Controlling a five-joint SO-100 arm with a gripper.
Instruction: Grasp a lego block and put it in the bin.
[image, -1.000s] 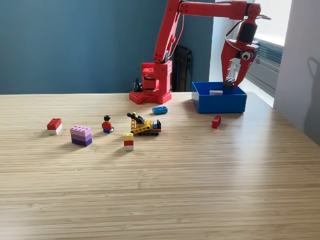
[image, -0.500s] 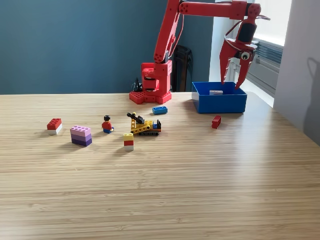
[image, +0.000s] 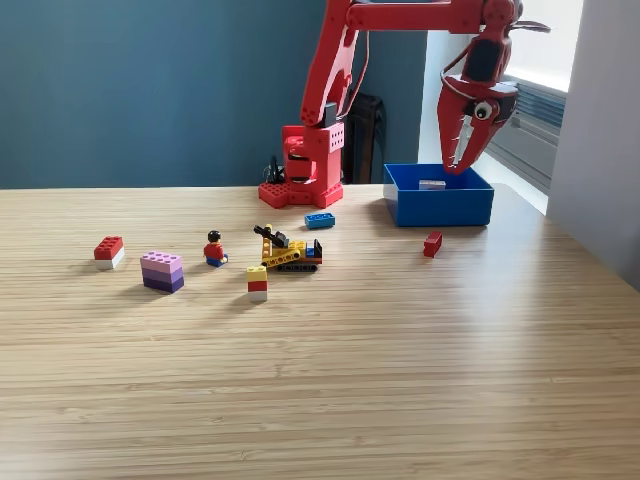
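Hanging above the open-topped blue plastic bin (image: 440, 204), the red gripper (image: 461, 163) points down w/ fingers nearly together, nothing visible btwn them. Bin sits at the far end of the light wood table (image: 400, 360), near the exterior view's right, w/ a small grey block (image: 432, 184) inside. Just in front of it lies a small red lego brick (image: 432, 243) (on the table, apart from the bin wall). Blue flat brick (image: 319, 220) lies near the red arm base (image: 301, 172).

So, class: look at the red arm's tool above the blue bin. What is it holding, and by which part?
Nothing. The tool hangs above the bin with nothing visible between its jaws.
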